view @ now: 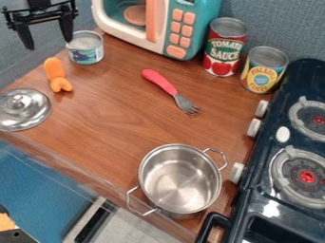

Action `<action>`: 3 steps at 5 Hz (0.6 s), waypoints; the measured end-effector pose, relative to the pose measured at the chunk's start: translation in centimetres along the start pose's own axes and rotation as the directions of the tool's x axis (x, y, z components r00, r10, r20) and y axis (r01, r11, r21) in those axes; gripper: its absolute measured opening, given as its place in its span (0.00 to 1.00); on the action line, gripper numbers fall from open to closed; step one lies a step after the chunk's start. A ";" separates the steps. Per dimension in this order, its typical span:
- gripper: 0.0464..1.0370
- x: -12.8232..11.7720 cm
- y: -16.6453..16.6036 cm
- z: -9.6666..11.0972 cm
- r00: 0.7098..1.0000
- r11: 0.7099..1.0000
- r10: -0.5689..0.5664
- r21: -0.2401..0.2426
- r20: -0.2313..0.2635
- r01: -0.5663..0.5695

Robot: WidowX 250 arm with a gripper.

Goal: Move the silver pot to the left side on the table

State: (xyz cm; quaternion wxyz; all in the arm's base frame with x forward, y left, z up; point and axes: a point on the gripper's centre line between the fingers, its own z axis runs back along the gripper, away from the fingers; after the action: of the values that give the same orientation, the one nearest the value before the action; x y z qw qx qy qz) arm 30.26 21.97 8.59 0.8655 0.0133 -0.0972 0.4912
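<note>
The black gripper (48, 37) hangs at the upper left, its two fingers spread apart with nothing between them, well away from the pot. The silver pot (179, 178) stands upright and uncovered near the table's front edge, right of centre, beside the stove. One of its handles points to the lower left and the other to the upper right. Its inside holds nothing. The brown wooden table (108, 118) has its left side in front of and below the gripper.
A silver lid (24, 109) and an orange toy (58, 75) lie at the left. A small can (85, 48) stands by the toy microwave (184, 23). A red-handled fork (170, 91) lies mid-table. Two cans (225, 46) stand behind; the stove (279, 166) lines the right.
</note>
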 end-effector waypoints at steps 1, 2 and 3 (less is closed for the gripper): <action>0.96 -0.8 0.3 -1.3 0.999 1.000 -0.003 0.014 -0.042 0.004; 0.96 -3.8 -0.3 -2.5 0.991 0.997 -0.076 0.015 -0.110 0.078; 0.96 -6.8 -2.4 -0.8 0.973 0.976 -0.215 -0.032 -0.081 0.214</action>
State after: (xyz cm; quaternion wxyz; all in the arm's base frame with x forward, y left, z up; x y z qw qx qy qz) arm 29.06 15.09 6.76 0.9169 -0.0068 -0.0645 0.3939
